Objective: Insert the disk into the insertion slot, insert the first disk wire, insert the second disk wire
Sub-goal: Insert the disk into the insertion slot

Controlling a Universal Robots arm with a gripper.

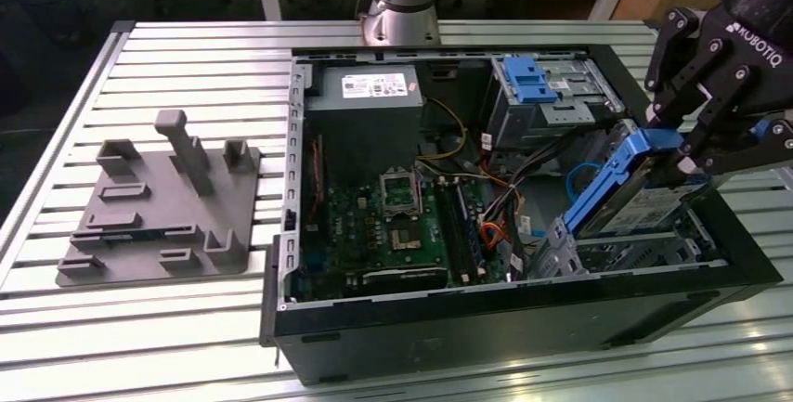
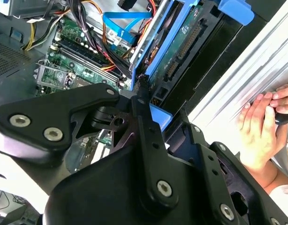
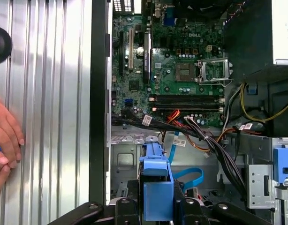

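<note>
One disk (image 1: 626, 200), one insertion slot (image 1: 634, 253), one gripper (image 1: 679, 153), one open computer case (image 1: 496, 326), one motherboard (image 1: 378, 221), one blue second disk wire (image 2: 127, 15), one grey fixture plate (image 1: 136, 246), one power supply (image 1: 366, 86)

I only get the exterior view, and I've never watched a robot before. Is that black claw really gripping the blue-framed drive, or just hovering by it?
Observer: Gripping. In the first wrist view the claw has a finger on each side of the disk, on its blue carrier.
Operator: Is anybody near the machine?
Observer: Yes, a person's hand rests on the slatted table beside the case.
Operator: And that thin blue cable?
Observer: The second disk wire loops just beside the disk's carrier.
</note>
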